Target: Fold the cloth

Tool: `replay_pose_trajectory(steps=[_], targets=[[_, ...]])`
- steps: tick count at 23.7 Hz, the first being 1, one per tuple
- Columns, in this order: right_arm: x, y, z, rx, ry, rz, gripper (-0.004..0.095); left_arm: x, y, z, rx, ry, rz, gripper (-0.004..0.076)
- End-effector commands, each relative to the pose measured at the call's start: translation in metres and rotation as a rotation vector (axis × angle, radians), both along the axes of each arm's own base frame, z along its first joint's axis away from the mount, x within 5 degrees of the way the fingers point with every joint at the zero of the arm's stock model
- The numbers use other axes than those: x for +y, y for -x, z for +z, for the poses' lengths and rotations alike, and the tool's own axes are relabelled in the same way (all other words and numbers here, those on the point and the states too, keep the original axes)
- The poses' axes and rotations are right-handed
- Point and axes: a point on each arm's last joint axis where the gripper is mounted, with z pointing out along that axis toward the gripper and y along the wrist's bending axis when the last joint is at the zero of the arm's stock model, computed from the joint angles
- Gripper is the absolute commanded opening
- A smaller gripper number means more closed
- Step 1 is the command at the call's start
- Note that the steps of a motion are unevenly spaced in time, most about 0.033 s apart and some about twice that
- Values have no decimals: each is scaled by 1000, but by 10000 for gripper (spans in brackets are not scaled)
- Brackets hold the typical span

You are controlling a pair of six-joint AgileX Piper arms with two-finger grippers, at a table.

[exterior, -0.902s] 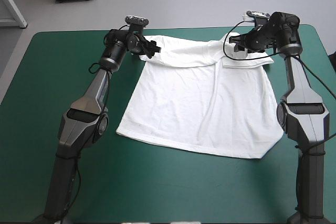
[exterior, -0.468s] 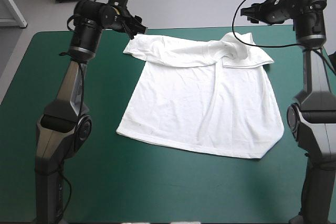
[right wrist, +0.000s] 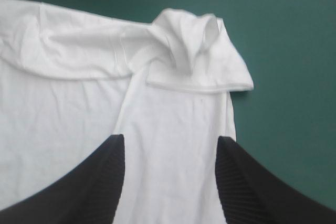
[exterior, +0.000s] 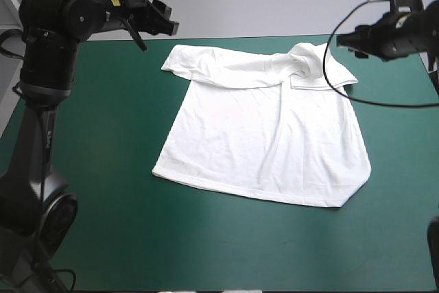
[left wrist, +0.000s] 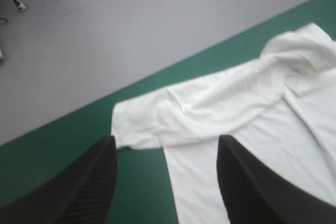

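Teal-green surface (exterior: 103,169) all round, smooth cover with open room on every side of the T-shirt (exterior: 267,142). It lies spread flat, white and softly creased, with the widest margin off its left side. Along the T-shirt's far edge the cloth is folded over in a long band, and at its far right corner the sleeve (exterior: 312,60) bunches into a rumpled hump. Left gripper (left wrist: 165,145) hangs raised just beyond the T-shirt's far left corner, black fingers spread wide, clear of the cloth. Right gripper (right wrist: 170,140) hovers up beside that rumpled sleeve, fingers likewise apart, gripping nothing.
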Motion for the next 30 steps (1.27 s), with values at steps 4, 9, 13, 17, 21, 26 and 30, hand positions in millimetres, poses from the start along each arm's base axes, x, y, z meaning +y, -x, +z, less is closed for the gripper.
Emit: replay_pose_trajectory(steps=[4,9,13,17,21,26,30], targets=[[-6,92,-9,25,49,-22,490,2,64,-43,250,-65,-37,407],[-8,132,-24,41,49,-45,464,16,89,-91,401,-137,67,407],[-8,151,-29,38,27,-66,452,18,95,-135,555,-157,112,406],[-8,151,-30,41,14,-69,445,10,75,-176,635,-223,130,407],[-8,150,-30,44,9,-80,445,-6,42,-214,673,-245,143,407],[-8,150,-30,44,12,-82,445,-16,19,-260,785,-324,168,407],[-10,150,-30,43,31,-92,441,-14,12,-273,824,-331,193,407]])
